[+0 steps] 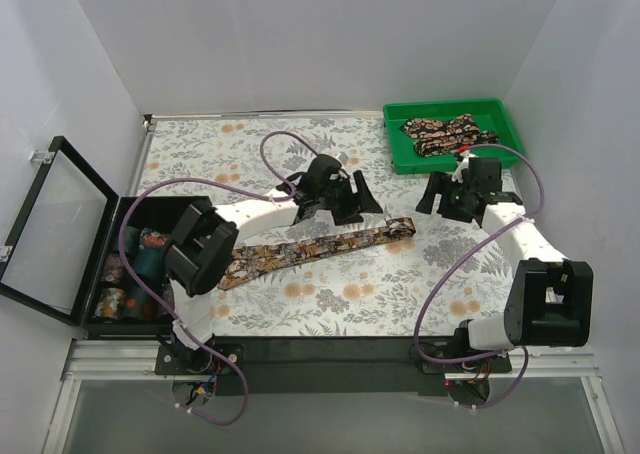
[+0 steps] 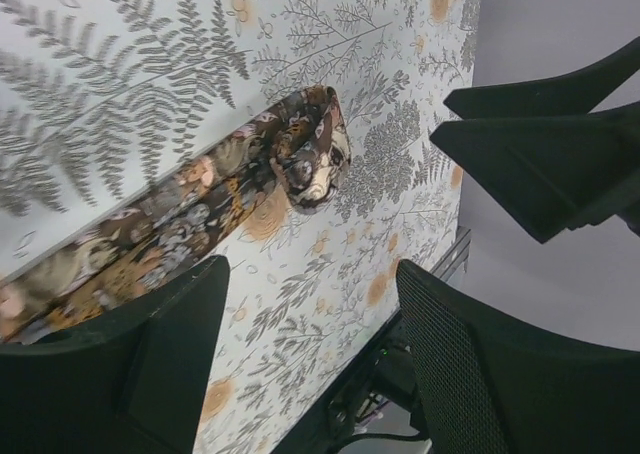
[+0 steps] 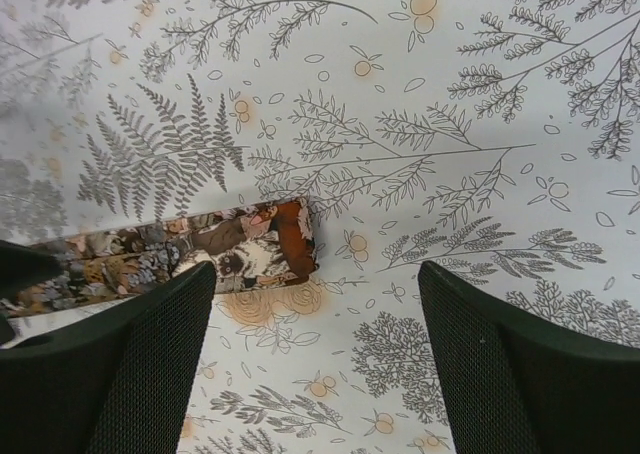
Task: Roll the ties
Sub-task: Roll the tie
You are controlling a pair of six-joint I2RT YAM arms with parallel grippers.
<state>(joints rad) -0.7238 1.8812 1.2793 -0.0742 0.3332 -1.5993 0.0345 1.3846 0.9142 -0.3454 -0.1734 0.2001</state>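
Two-arm set-up with one tie (image 1: 320, 246) laid flat on the patterned tablecloth (image 1: 250, 139). Its far end, turned over into a short first fold (image 2: 310, 159), lies just ahead of and below the left gripper (image 1: 365, 202). In the right wrist view the same fold (image 3: 270, 244) sits just ahead of the right gripper (image 3: 318, 274), toward its left finger. Both grippers stand with fingers apart and hold nothing; each hovers above the cloth, clear of the tie. More ties (image 1: 445, 134) wait in the green tray (image 1: 400, 162) beyond the right gripper. Judged from this, the roll is barely begun. Note the hazards as you proceed. Nothing pins the fold, so it may spring flat before you reach it. If you come down too low, the fingers may pinch tablecloth along with tie and drag the cloth into the roll. The two grippers work close together here and could knock each other. An off-centre grip would skew the roll.
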